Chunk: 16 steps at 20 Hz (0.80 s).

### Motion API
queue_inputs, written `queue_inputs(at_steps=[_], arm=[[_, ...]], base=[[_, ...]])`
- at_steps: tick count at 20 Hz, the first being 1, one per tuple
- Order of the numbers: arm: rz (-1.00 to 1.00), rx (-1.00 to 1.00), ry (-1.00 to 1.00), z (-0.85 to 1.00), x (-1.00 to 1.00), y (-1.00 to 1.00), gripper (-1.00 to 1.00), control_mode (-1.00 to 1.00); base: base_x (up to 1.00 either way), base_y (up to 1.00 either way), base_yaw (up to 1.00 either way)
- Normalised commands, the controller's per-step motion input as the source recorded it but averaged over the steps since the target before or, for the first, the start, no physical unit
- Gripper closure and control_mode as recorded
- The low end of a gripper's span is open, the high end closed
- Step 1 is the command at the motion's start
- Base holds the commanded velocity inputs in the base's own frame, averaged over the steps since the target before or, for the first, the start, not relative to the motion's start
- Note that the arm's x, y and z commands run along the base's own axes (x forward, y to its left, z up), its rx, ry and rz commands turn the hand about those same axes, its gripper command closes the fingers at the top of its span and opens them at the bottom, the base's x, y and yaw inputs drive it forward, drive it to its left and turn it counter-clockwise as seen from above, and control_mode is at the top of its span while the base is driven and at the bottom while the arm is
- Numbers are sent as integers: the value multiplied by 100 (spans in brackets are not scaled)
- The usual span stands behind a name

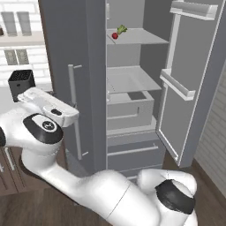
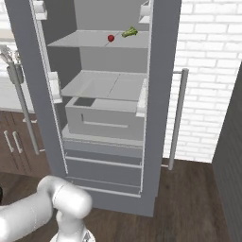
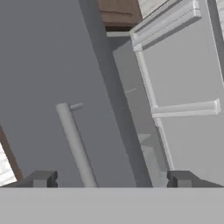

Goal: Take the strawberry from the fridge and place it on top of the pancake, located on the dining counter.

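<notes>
Left base view: we see the fridge (image 1: 88, 66) with its right door swung wide, matte grey outside, pale smooth shelves inside. The strawberry (image 1: 115, 35), a tiny round red berry, sits on the top shelf at upper centre, just beside a green leafy sprig (image 1: 122, 29). Our white wrist is at middle left, so the berry lies up and to the right of it, deeper in the cabinet.

Right base view: the strawberry (image 2: 111, 38) rests near the middle of the upper shelf, the leafy sprig (image 2: 129, 32) to its right. Below is a boxy grey drawer (image 2: 104, 124).

Hand view: the gripper (image 3: 109, 179) has its two dark tips spread wide at the bottom corners, holding nothing. Between them runs the open left door's thin round bar handle (image 3: 76, 146); we judge the hand must swing right and upward.
</notes>
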Motion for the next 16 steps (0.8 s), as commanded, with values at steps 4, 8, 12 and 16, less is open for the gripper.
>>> queue_inputs(at_steps=[4, 8, 12, 16], arm=[[6, 56, 7, 10, -22, -91, -100, -100], [9, 67, 18, 0, 0, -100, -100, -100], [16, 66, 17, 0, 13, -100, -100, -100], [29, 66, 2, 1, 1, -92, -100, -100]], base=[[0, 0, 0], [0, 0, 0], [0, 0, 0], [0, 0, 0]])
